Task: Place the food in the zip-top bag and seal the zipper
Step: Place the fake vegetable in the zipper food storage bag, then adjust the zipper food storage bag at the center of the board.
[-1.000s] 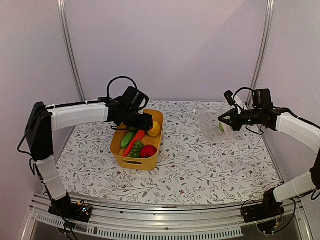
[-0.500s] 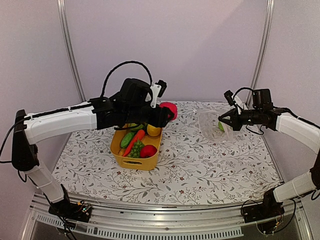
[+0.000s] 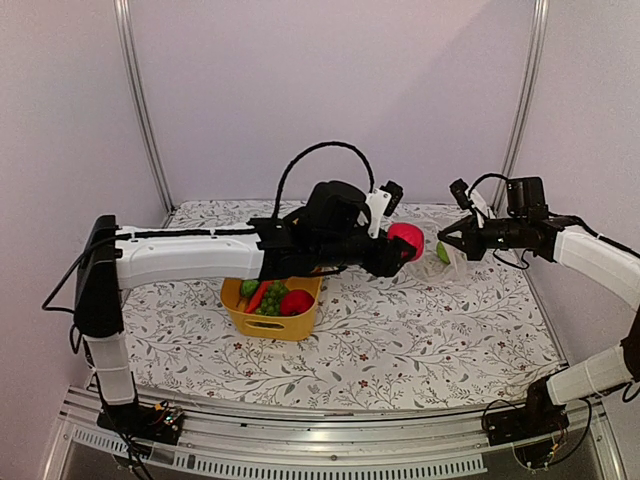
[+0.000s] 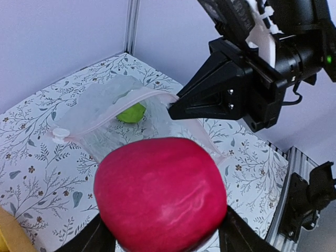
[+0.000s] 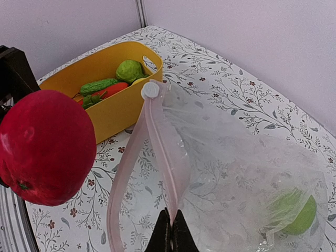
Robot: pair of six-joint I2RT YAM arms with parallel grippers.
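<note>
Top view: left gripper (image 3: pixel 398 248) clamps wide around a red apple (image 3: pixel 406 240), at 2 o'clock from the yellow tub (image 3: pixel 272 324). I can barely make out the bag there.

Right wrist view: right gripper (image 5: pixel 170 233) is pinched fully closed on the zipper (image 5: pixel 160 152), with the zip-top bag (image 5: pixel 236 168) mouth gaping.

Bag holds one green fruit (image 5: pixel 298 212). Tub holds a cucumber (image 5: pixel 100 85), a carrot (image 5: pixel 111 90) and green pieces.

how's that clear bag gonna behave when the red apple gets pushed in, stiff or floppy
Probably floppy: the zip-top bag is crinkled, its mouth sagging from the single pinch of the right fingers. Likely light, so a nudge could shift it. The green fruit inside may anchor it slightly.
</note>
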